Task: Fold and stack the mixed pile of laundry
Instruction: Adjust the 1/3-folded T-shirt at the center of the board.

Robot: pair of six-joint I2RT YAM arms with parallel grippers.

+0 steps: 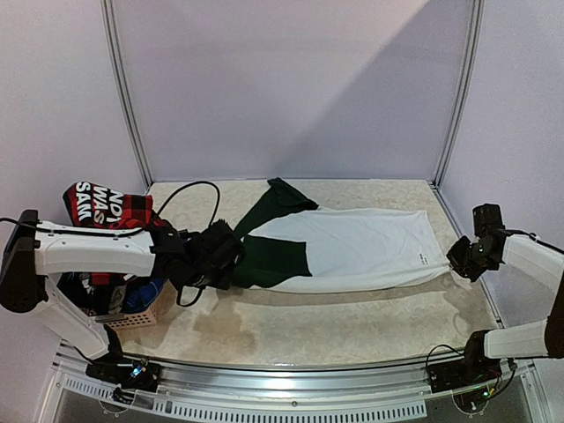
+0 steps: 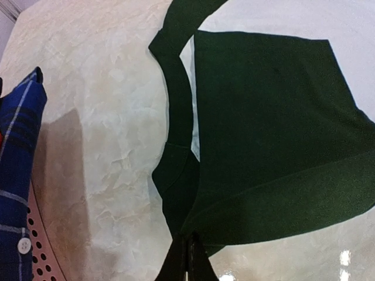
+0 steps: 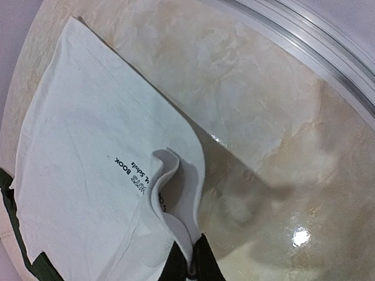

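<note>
Marbled beige table (image 1: 352, 326) between lilac walls (image 1: 291, 88); left gripper (image 2: 187, 260) and right gripper (image 3: 188, 266) pinch T-shirt (image 1: 352, 247) ends.

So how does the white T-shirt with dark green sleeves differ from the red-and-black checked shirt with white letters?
The white T-shirt with dark green sleeves is stretched between the grippers, its near edge lifted off the table; the red-and-black checked shirt sits bunched atop the pinkish basket. The left gripper and right gripper pinch the T-shirt at opposite ends; neither gripper holds the checked shirt. Both are soft garments.
</note>
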